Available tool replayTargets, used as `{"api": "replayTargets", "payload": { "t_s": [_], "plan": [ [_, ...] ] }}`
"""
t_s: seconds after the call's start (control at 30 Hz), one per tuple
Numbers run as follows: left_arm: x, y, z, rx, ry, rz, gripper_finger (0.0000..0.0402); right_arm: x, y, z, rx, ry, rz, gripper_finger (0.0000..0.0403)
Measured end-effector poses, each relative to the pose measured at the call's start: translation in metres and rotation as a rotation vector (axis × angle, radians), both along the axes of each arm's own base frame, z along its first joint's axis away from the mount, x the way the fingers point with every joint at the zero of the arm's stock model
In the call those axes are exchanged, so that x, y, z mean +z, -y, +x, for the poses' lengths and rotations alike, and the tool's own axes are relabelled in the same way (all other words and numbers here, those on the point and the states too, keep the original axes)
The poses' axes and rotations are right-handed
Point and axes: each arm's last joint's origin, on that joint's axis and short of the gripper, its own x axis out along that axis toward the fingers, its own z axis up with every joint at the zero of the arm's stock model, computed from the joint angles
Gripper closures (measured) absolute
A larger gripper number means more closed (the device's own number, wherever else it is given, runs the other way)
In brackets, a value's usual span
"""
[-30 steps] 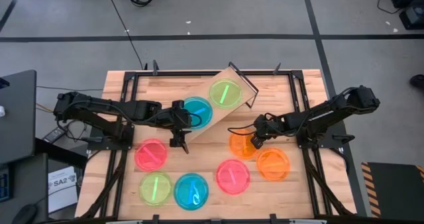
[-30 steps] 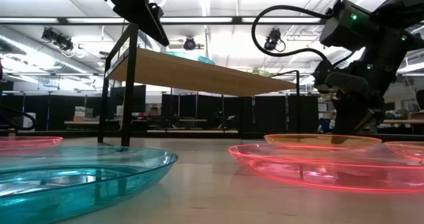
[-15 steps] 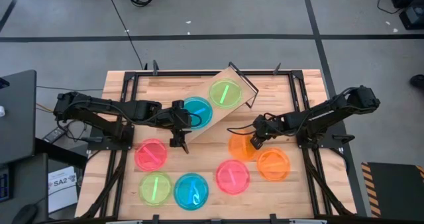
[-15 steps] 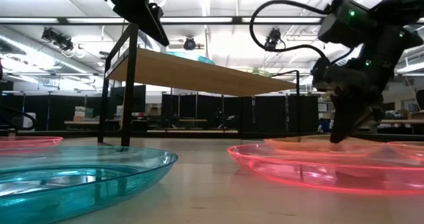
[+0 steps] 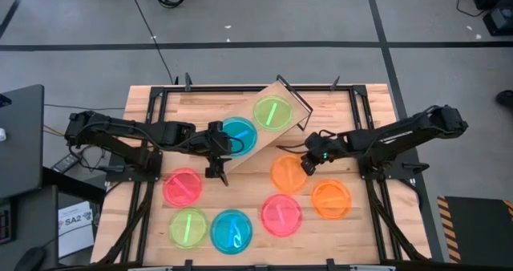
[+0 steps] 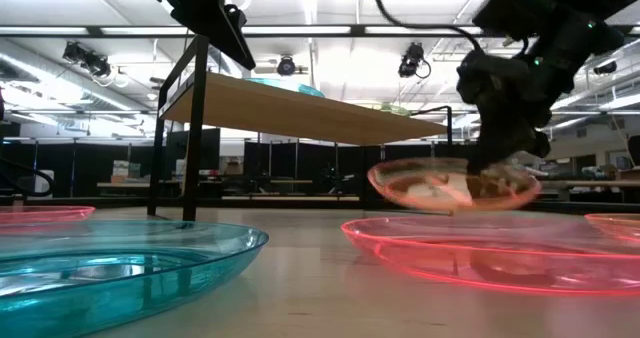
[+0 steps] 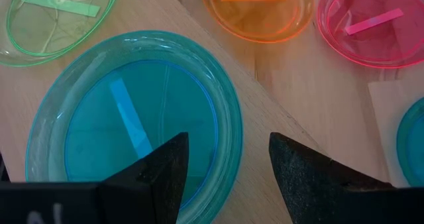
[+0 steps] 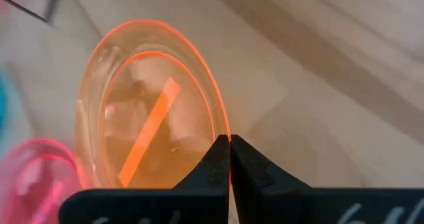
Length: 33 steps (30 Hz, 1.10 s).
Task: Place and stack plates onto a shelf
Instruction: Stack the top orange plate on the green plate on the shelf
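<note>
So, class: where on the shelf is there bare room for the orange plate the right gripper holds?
The shelf is bare at its near end, beside the blue plate. Its far end holds the green plate. The right gripper holds the orange plate just off its edge.

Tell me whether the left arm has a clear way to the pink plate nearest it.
Probably yes: the left gripper hangs open above the shelf edge, and the pink plate lies uncovered beside it.

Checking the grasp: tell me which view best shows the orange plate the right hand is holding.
The right wrist view: the right hand pinches the rim of the orange plate up close. The low view shows it lifted off the table; the high view shows it small; the left wrist view is unclear.
</note>
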Motion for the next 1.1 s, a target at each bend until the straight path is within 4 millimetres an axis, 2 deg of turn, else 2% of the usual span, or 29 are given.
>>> {"api": "replayTargets", "payload": {
  "t_s": [0.43,0.7,1.1],
  "plan": [
    [0.0,0.0,0.0,0.0,0.001,0.0,0.0184,0.047,0.008,-0.014,0.002,0.233,0.031,0.0396],
    [0.0,0.0,0.0,0.0,0.001,0.0,0.0184,0.097,0.019,-0.019,-0.035,0.422,-0.004,0.0396],
    [0.001,0.0,0.001,0.0,0.01,-0.001,0.0184,0.175,0.052,-0.025,-0.122,0.601,-0.247,0.0396]
  ]
}}
